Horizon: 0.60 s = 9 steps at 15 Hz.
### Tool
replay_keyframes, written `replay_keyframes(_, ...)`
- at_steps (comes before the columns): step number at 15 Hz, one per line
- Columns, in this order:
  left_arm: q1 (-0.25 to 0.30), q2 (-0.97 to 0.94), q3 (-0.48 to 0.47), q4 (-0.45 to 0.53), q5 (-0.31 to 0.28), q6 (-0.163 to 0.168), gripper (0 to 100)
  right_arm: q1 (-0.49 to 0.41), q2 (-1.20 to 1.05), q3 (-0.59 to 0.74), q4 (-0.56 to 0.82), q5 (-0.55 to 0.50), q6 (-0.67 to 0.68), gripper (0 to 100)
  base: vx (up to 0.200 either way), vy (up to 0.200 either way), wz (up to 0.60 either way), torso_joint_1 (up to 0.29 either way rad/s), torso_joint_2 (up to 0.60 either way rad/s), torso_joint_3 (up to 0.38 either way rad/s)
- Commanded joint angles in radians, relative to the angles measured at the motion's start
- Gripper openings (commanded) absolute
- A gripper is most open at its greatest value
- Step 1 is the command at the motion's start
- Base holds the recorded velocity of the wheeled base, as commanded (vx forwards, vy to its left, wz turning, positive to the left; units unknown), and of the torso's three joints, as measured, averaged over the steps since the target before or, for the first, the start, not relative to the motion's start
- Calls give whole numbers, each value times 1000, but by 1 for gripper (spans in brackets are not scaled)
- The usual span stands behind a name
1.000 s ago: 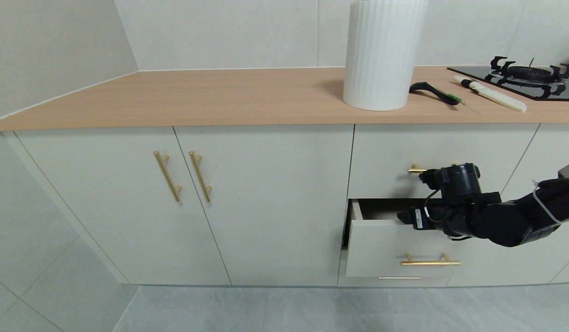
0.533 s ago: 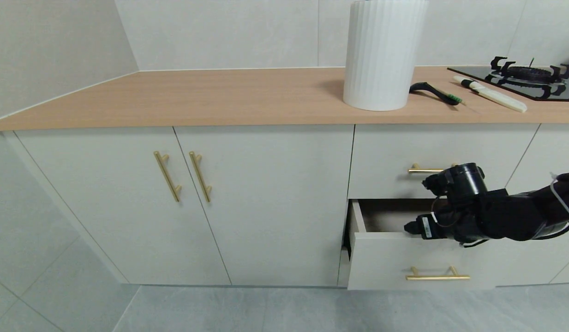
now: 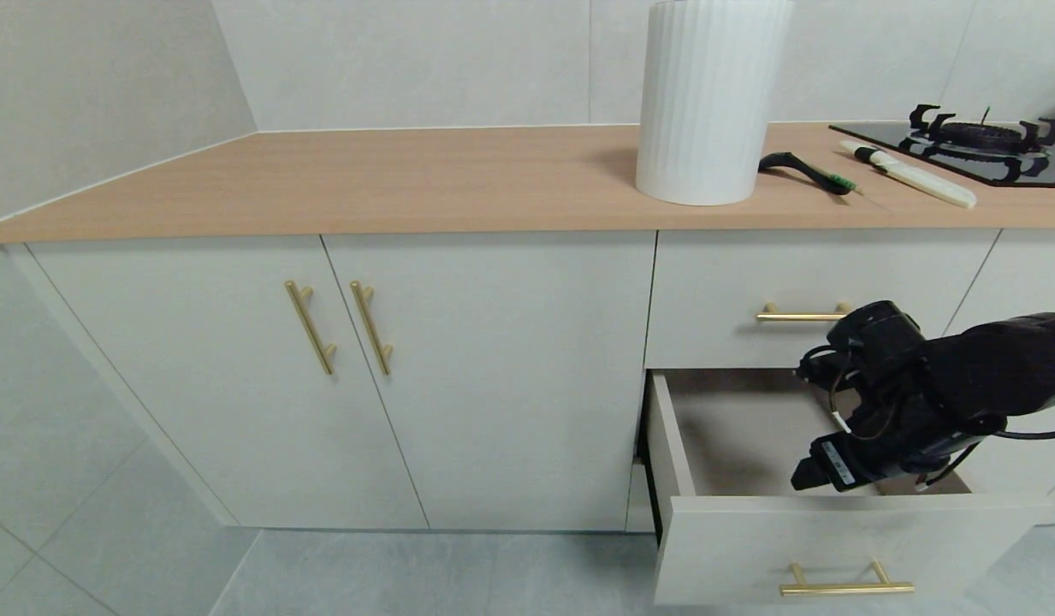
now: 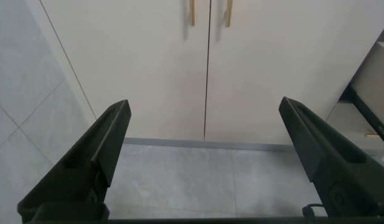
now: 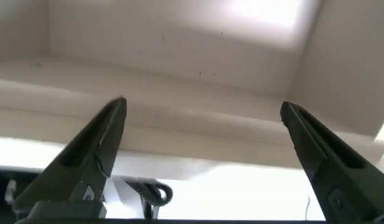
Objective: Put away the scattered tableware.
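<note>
The drawer (image 3: 669, 436) stood open, my right pincer (image 5: 204, 107) spread empty over it, and my left pincer (image 4: 204, 111) was open too. The knife (image 3: 908, 177) and black-handled tool (image 3: 805, 171) lay on the table (image 3: 407, 180). Next, I judged, the right arm had to rise and fetch one.

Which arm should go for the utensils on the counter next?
Right, probably. The right gripper is at the open drawer, just below the peeler and knife on the counter. The left gripper hangs low, facing the cabinet doors farther left.

Left jaws wide apart over grey floor tiles (image 4: 198, 180), before closed cabinet doors (image 4: 148, 74) with gold handles (image 4: 192, 12).
</note>
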Motion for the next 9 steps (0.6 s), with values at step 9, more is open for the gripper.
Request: replay_keyframes(9, -1, 1, 0, 0, 0, 0, 100, 70, 30, 5, 47, -6, 8, 100, 0, 0, 0, 0, 0, 0)
